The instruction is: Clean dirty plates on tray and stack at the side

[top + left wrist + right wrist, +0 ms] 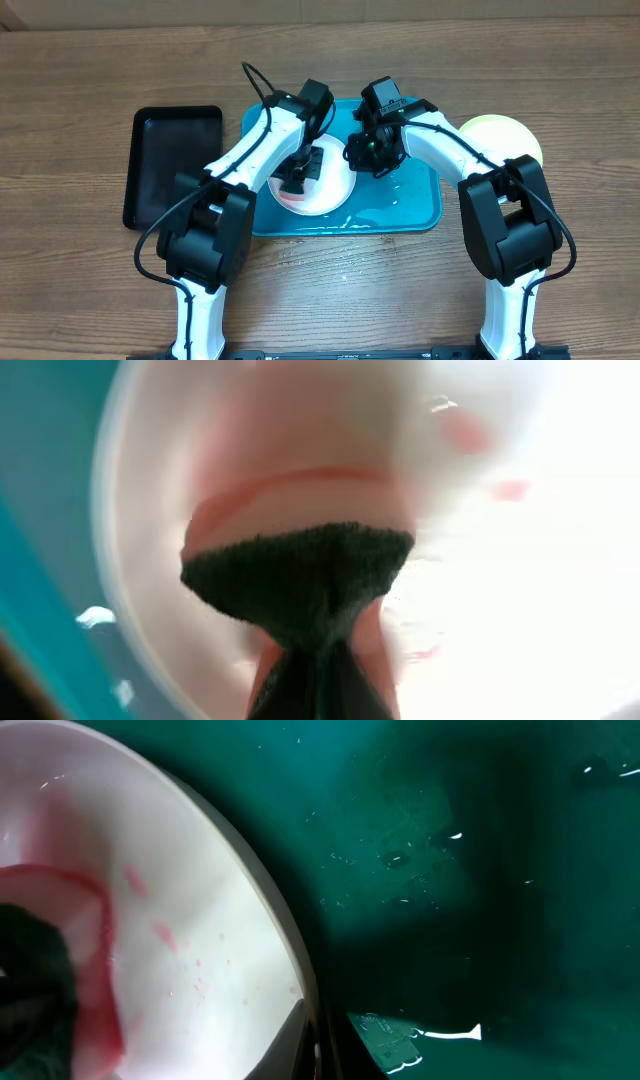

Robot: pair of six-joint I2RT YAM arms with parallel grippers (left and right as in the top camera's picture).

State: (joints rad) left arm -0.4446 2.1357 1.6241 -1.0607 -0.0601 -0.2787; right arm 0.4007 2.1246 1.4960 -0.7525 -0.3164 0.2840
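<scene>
Clearly mid-scrub: the left fingers (298, 172) pinch a pink sponge with a dark green scouring side pressed onto the white-rimmed plate (322, 197), which shows a red smear (90, 970). The right fingers (368, 150) sit at its rim; whether they grip it I cannot tell. That plate lies in the turquoise tray (410, 212). A yellow-green plate (505, 135) rests on the counter (80, 290) beside the tray, seemingly finished; no third plate shows.

Overhead looks straight down on the table (80, 60), far enough back to take in the whole tray (410, 205). Left wrist is jammed right up against the white plate (500, 560), all blur, facing down past the sponge. Right wrist sits low over the tray floor, the plate's rim filling its left side. All three views share that plate.
</scene>
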